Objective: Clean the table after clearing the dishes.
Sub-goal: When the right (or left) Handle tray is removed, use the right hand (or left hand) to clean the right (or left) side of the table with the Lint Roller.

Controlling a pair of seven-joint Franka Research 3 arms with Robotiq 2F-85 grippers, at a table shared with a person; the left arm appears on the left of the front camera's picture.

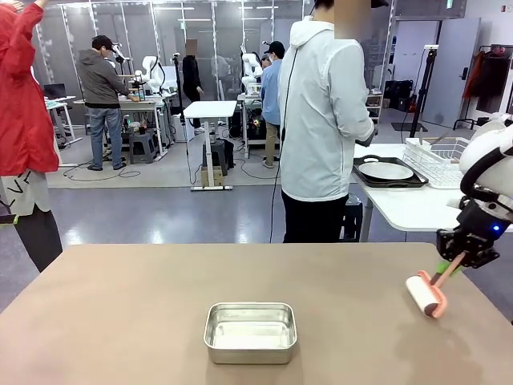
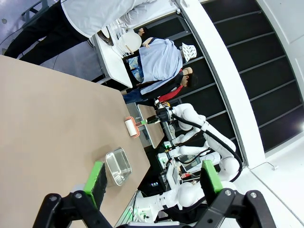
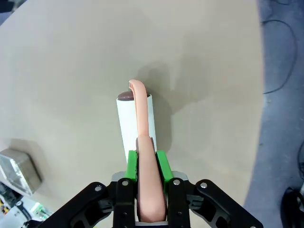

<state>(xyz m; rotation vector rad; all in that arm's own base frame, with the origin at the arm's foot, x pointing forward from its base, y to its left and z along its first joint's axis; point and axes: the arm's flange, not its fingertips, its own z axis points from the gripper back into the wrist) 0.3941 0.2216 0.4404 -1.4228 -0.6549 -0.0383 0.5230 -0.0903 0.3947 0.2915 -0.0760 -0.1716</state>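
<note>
Table (image 1: 120, 321) cleaning is under way at the right side of the taupe top, where the right gripper (image 3: 146, 164) is clamped on the pink handle of a lint roller (image 1: 429, 293). Its green pads (image 3: 131, 164) press the handle from both sides, and the white roll hangs a little above the surface near the table's right edge. The left gripper (image 2: 152, 178) hangs above the table with its jaws spread wide and nothing between them. A small steel pan (image 1: 251, 331) sits near the front middle of the top, well apart from the roller. Beyond the far edge a person in a pale jacket (image 1: 321, 120) stands beside a white side table (image 1: 401, 204), where 1 white plate (image 1: 385, 171) rests on a dark tray (image 1: 409, 183) next to a wire rack (image 1: 437, 159).
</note>
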